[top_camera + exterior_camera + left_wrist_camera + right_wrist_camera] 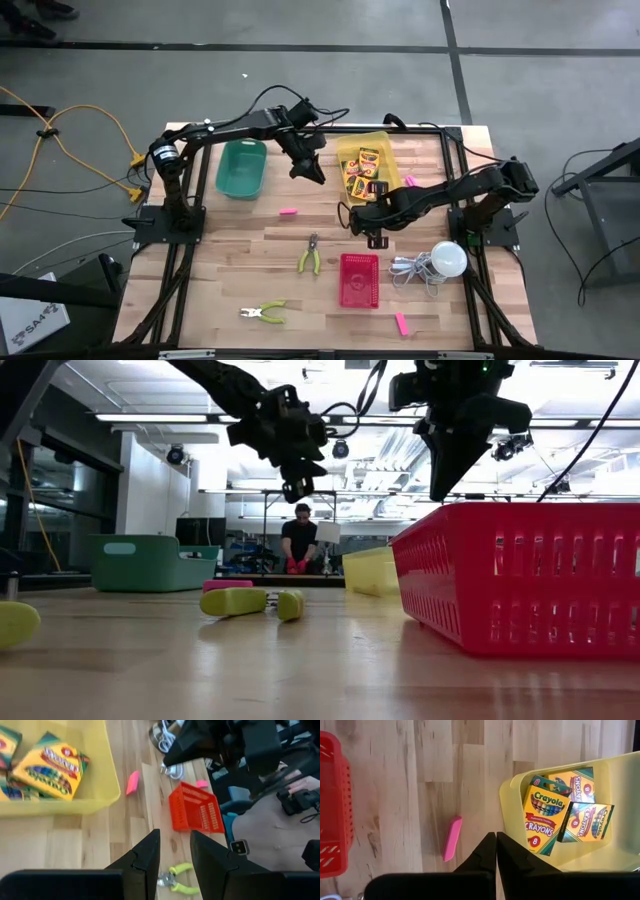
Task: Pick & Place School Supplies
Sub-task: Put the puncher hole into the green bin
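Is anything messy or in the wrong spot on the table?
Yes. Three pink erasers lie loose on the table, outside the bins, while the crayon boxes sit jumbled in the yellow bin.

Bright, even overhead light; blurred foreground in low view.

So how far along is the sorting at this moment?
Partly done, it seems. Several crayon boxes already lie in the yellow bin. Nothing is in hand: the left gripper hangs open beside that bin, and the right gripper is shut and empty near the bin's front edge. Left: pink erasers on the table, one near the green bin, another at the front.
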Available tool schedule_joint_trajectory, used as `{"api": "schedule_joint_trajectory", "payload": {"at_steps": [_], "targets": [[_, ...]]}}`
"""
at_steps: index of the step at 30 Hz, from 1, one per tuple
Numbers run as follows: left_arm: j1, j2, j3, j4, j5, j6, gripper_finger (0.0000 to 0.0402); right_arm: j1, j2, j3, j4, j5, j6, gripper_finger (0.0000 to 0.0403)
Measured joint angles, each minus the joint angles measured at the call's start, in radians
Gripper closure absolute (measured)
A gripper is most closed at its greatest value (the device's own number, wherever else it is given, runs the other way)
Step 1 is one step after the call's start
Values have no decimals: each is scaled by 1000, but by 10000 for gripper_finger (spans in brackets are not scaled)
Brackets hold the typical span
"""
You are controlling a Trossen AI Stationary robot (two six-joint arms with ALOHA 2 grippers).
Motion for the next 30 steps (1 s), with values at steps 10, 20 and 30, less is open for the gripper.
{"api": "schedule_joint_trajectory", "payload": {"at_steps": [10,20,30], "targets": [[3,-112,-16,-155,21,88,297,0,0,0,-2,0,-14,401],[-17,-310,-275,-7,4,-29,297,0,0,0,38,0,-40,401],[-93,-470,-452,103,-296,-250,297,-1,0,0,109,0,-147,401]]}}
